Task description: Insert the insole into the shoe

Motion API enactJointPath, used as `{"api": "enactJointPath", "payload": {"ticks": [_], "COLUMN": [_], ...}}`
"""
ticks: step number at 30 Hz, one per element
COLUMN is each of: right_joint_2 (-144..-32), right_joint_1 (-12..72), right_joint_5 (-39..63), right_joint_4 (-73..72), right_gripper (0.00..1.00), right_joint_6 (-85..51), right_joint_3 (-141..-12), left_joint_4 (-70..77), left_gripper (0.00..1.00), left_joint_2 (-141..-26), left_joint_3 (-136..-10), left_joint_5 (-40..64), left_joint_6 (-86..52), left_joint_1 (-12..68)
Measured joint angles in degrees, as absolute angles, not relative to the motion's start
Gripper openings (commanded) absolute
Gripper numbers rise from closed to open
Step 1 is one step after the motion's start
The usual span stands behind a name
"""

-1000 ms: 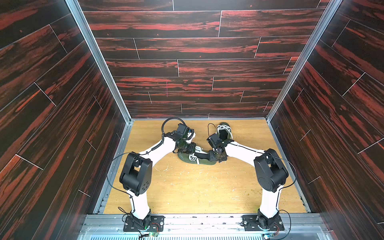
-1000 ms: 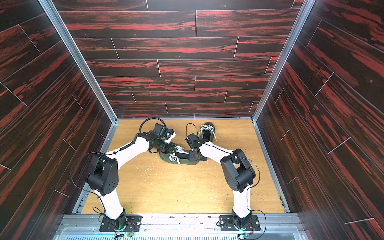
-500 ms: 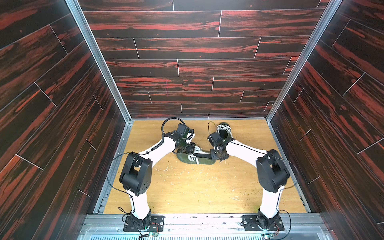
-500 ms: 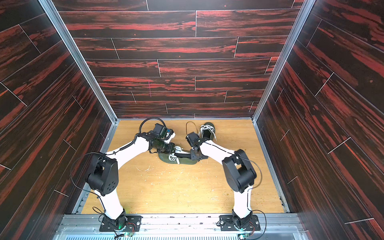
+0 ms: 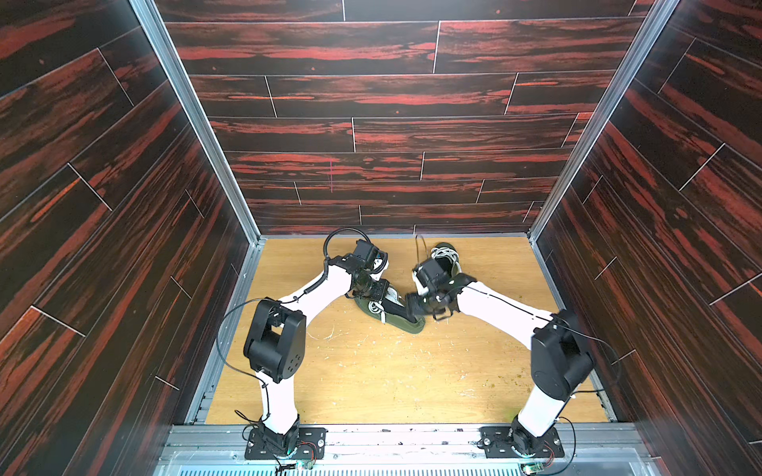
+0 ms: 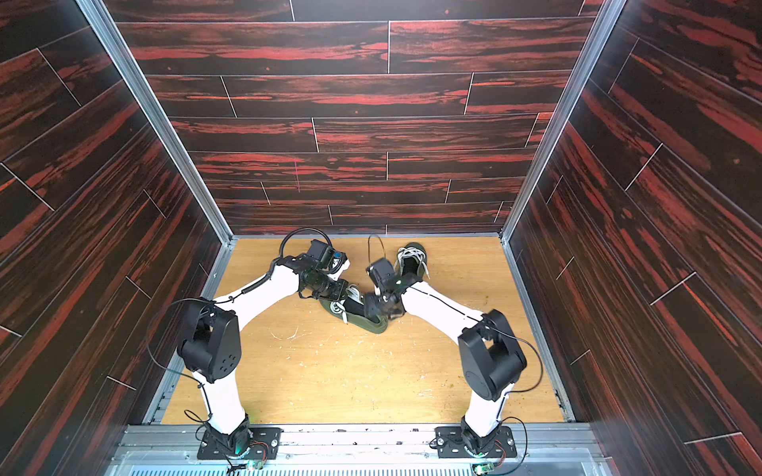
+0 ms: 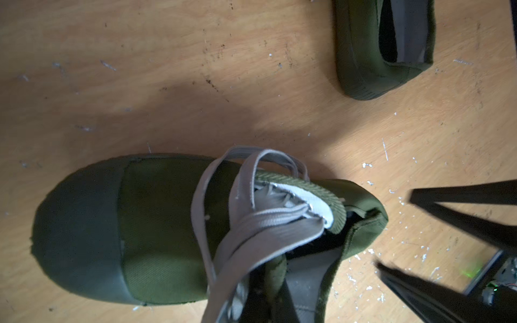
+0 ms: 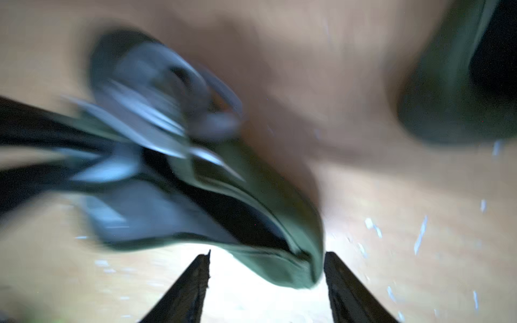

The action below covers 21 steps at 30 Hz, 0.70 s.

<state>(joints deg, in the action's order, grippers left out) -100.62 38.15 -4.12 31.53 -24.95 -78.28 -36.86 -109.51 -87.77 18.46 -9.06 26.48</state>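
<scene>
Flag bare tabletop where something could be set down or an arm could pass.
Free: the front half of the wooden tabletop, between the metal front rail and the green canvas lace-up shoe; also both rear corners. Crowded: centre rear, where the left claw and right claw sit at that shoe, with a second green shoe toward the back wall.

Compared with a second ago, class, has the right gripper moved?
Yes. Against the spare shoe by the back wall, the right gripper has swung toward the left arm.
</scene>
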Motion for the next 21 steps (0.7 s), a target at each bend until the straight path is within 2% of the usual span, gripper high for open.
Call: {"api": "enactJointPath", "payload": {"ticks": [4, 8, 12, 21], "right_joint_2": [-100.3, -102.2, -105.7, -105.9], "right_joint_1": [34.8, 29.9, 27.4, 30.8], "right_joint_5": [0.3, 6.2, 9.1, 15.3], "right_joint_4": [24.2, 18.5, 15.9, 10.1], "right_gripper": [0.63, 0.49, 0.43, 0.41], "right_joint_6": [-18.8, -14.0, -12.7, -18.3], "right_joint_3": [-76.1, -71.4, -69.9, -62.7], "left_joint_4": [-38.2, -39.2, -39.4, -40.6], "left_gripper": [0.0, 0.0, 0.0, 0.0], "left_joint_2": [-110.0, -110.5, -111.2, -113.2], "left_joint_3": [-88.4, -90.0, -91.1, -93.1], "left_joint_5": [18.5, 18.5, 18.6, 15.9], "left_joint_6": [-6.7, -5.3, -4.3, -4.4], "left_joint_1": [27.2, 27.9, 28.4, 28.6]}}
